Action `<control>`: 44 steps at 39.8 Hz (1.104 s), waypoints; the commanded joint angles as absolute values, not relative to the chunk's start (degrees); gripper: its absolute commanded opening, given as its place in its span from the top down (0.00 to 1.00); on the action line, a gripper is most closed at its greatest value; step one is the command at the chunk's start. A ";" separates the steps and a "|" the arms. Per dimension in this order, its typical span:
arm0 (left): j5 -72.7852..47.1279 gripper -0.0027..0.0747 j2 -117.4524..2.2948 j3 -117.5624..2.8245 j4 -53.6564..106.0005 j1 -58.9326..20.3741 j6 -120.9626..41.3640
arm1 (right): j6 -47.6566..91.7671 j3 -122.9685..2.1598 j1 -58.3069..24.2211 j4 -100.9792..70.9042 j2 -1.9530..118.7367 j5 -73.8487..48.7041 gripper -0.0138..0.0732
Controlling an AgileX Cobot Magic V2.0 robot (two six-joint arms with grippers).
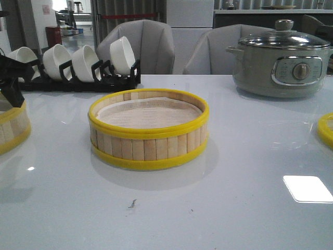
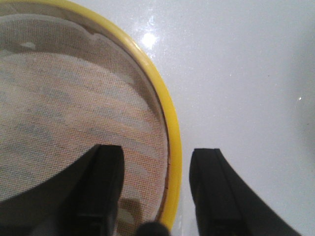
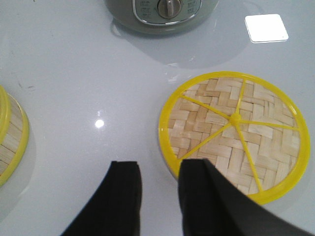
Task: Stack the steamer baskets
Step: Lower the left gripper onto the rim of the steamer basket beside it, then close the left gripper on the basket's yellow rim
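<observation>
Two round shallow steamer baskets with pale wood-slat walls and yellow rims show in the front view. One (image 1: 149,130) stands at the centre of the frame on the glossy white tabletop (image 1: 234,208), its pale cloth liner (image 1: 148,113) visible inside. The other (image 1: 11,127) is cut off by the left edge of the frame, with the black left hand (image 1: 9,78) directly above it. At the far right edge a curved piece of yellow rim (image 1: 327,129) shows.

In the left wrist view the left hand (image 2: 160,184) is spread apart and straddles the yellow rim (image 2: 170,128) of that left basket: one finger (image 2: 106,182) sits over the mesh liner inside, the other (image 2: 211,187) outside over bare tabletop. Neither finger can be seen pressing the wall, so the hand is released, grasping nothing.

In the right wrist view the right hand (image 3: 157,196) is also spread and empty above the tabletop, one finger (image 3: 202,191) overlapping the edge of a flat round woven bamboo lid with yellow rim and spokes (image 3: 236,135).

At the upper right of the front view stands a grey-green electric pot with a glass lid (image 1: 281,60); at the upper left, white bowls in a black rack (image 1: 78,65).
</observation>
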State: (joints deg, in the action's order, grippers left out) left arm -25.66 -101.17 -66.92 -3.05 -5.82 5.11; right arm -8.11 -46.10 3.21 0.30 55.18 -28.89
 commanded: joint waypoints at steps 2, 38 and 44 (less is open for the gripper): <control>-21.85 0.47 -98.64 -68.74 -2.26 -5.83 5.72 | -7.45 -48.21 3.51 1.29 54.59 -24.40 0.48; -22.60 0.74 -105.41 -69.91 0.00 -8.37 5.61 | -7.45 -48.21 3.51 1.29 54.59 -22.28 0.48; -25.86 0.85 -104.79 -73.33 0.00 -8.57 5.61 | -7.45 -48.21 3.51 1.29 54.59 -22.28 0.48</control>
State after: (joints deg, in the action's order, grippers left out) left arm -26.54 -108.21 -69.62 -0.38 -8.13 5.11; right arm -8.11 -46.10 3.21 0.30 55.18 -26.98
